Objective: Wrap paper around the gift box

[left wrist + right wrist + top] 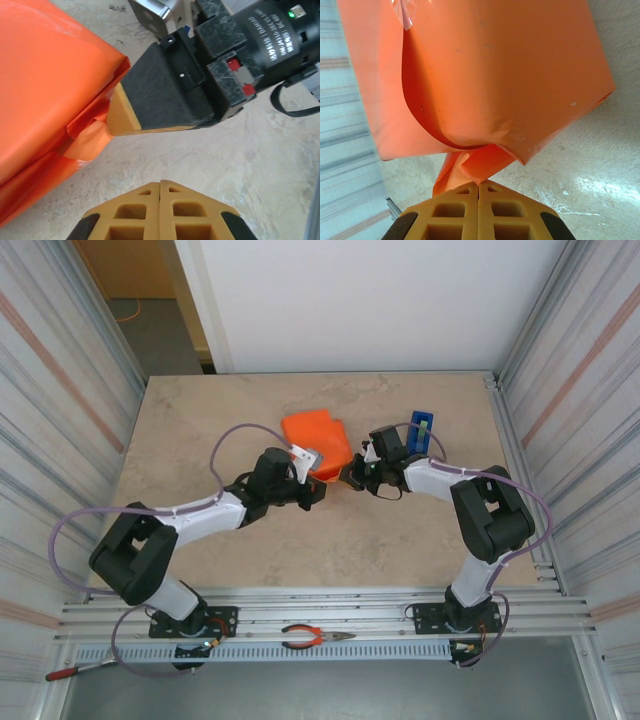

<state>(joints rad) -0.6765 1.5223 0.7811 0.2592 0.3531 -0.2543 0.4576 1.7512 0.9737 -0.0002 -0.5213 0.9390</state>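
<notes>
The gift box [318, 443] is wrapped in orange paper [495, 75] on the middle of the table [200, 420]. The right claw [479, 183] is closed, pressed against a paper flap. The left claw [159, 184] is closed, empty.

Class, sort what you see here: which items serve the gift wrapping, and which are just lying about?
Job: gift box, covered by orange paper; blue tape dispenser, probably.
Lying about: pliers; red-handled tool.
</notes>
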